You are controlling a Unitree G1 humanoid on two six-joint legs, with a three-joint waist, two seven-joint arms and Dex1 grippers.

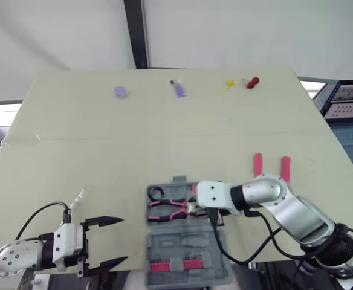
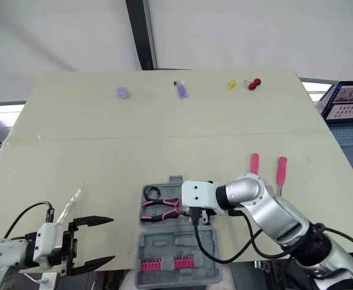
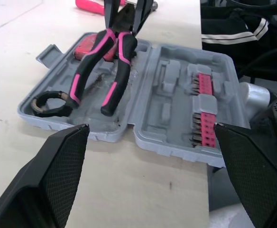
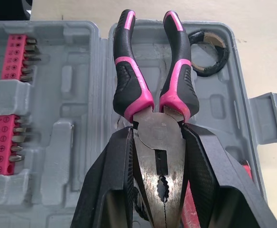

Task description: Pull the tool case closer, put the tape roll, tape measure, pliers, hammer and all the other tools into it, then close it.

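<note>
The grey tool case (image 1: 185, 246) lies open at the table's near edge, with a strip of red bits (image 3: 202, 108) in the half nearest me. In its far half a black tape roll (image 1: 156, 193) sits in the left corner. My right gripper (image 1: 193, 208) is shut on the metal head of the pink-and-black pliers (image 4: 150, 90), whose handles reach over that tray toward the roll. Something red (image 3: 88, 45) lies under the pliers' head. My left gripper (image 1: 124, 240) stands open left of the case, holding nothing. Two pink-handled tools (image 1: 257, 163) lie on the table right of the case.
Small items line the far side of the table: a purple roll (image 1: 121, 91), a purple tool (image 1: 179, 89), a yellow piece (image 1: 228, 84) and a red piece (image 1: 252, 81). A laptop (image 1: 346, 103) sits beyond the right edge. A black cable (image 1: 225, 248) crosses the case lid.
</note>
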